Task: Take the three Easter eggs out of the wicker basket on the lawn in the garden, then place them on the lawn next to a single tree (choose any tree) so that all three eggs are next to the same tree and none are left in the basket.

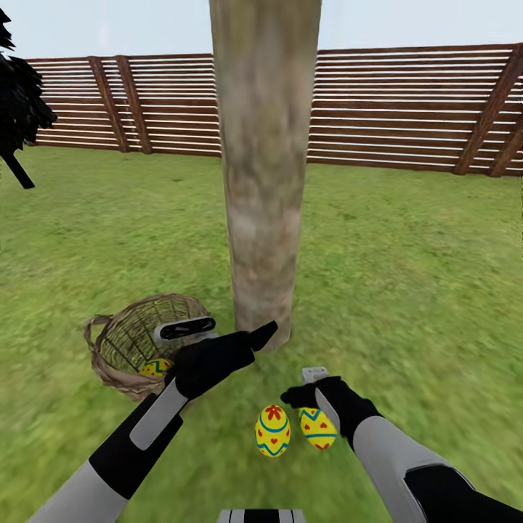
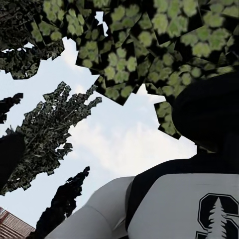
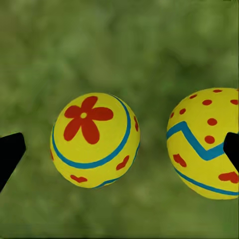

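The tree [image 1: 264, 167] trunk is cut off by the head view's top edge, the third egg [image 1: 155, 367] sits half hidden inside the wicker basket [image 1: 109, 356], and a finger of the left gripper [image 1: 263, 335] points at the trunk.

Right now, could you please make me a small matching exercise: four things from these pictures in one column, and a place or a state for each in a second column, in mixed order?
Things:
1. flower egg
2. egg with a blue zigzag
3. fence
4. basket

Places or states:
A. inside the basket
B. stands behind the tree trunk
C. stands upright on the grass, left of the trunk
D. on the grass before the trunk, beside a dotted egg

Pairs: 1-D, 2-A, 3-B, 4-C
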